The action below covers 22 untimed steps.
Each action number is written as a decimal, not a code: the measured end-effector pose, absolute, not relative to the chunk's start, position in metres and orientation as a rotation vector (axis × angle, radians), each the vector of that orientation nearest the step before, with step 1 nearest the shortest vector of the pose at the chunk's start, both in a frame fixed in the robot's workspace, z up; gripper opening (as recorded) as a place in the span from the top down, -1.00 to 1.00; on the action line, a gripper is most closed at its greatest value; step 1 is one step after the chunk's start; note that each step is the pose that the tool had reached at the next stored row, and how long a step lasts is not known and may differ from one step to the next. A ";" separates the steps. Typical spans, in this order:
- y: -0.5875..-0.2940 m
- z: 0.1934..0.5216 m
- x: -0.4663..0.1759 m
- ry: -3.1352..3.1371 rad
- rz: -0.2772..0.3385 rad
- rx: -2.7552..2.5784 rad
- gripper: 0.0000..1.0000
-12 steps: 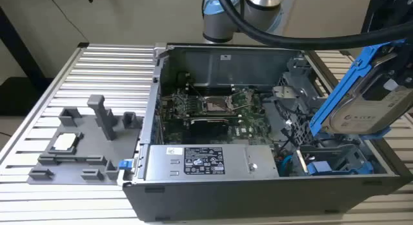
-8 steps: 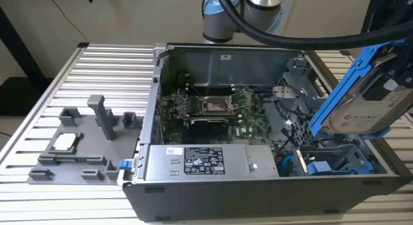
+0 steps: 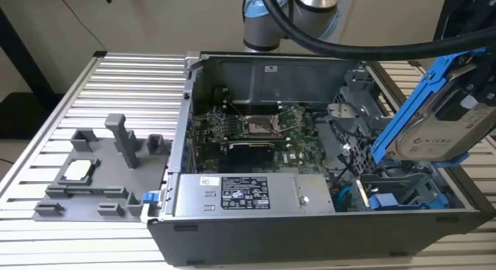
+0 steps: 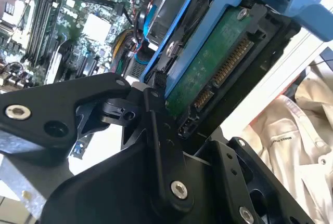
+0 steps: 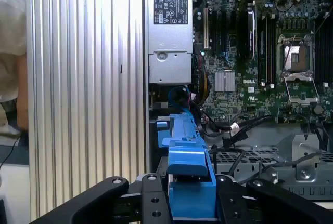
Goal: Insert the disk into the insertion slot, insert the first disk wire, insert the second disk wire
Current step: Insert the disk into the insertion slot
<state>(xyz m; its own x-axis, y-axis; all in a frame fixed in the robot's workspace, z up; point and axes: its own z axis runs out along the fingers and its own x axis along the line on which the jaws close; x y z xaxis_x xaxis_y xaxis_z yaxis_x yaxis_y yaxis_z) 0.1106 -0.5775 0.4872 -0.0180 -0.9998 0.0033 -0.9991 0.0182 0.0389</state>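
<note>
I am holding the disk (image 3: 435, 129) tilted above the insertion slot (image 3: 396, 191), the gripper (image 5: 190, 202) pinching it at its sides.

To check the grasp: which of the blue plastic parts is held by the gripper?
The blue carrier frame around the disk, raised above the case in the gripper. The blue end tabs sit low at the insertion slot.

One disk (image 3: 436, 129), one computer case (image 3: 271, 247)
</note>
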 end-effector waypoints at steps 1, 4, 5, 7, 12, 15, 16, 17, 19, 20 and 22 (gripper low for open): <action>-0.578 0.487 0.111 -2.221 -0.039 2.181 0.35; -0.578 0.484 0.110 -2.226 -0.027 2.186 0.35; -0.578 0.483 0.110 -2.229 -0.022 2.189 0.35; -0.578 0.481 0.110 -2.233 -0.013 2.193 0.35; -0.577 0.472 0.110 -2.234 -0.010 2.194 0.35; -0.577 0.468 0.111 -2.234 -0.010 2.194 0.35; -0.577 0.467 0.111 -2.234 -0.010 2.194 0.35; -0.577 0.466 0.111 -2.234 -0.010 2.194 0.35; -0.577 0.464 0.111 -2.235 -0.012 2.195 0.35; -0.577 0.463 0.111 -2.235 -0.012 2.195 0.35; -0.577 0.461 0.110 -2.236 -0.013 2.195 0.35</action>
<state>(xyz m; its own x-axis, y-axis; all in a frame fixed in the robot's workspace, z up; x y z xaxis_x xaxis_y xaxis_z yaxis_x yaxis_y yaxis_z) 0.1105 -0.5768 0.4614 -0.0182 -0.9998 -0.0001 -0.9998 0.0182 0.0118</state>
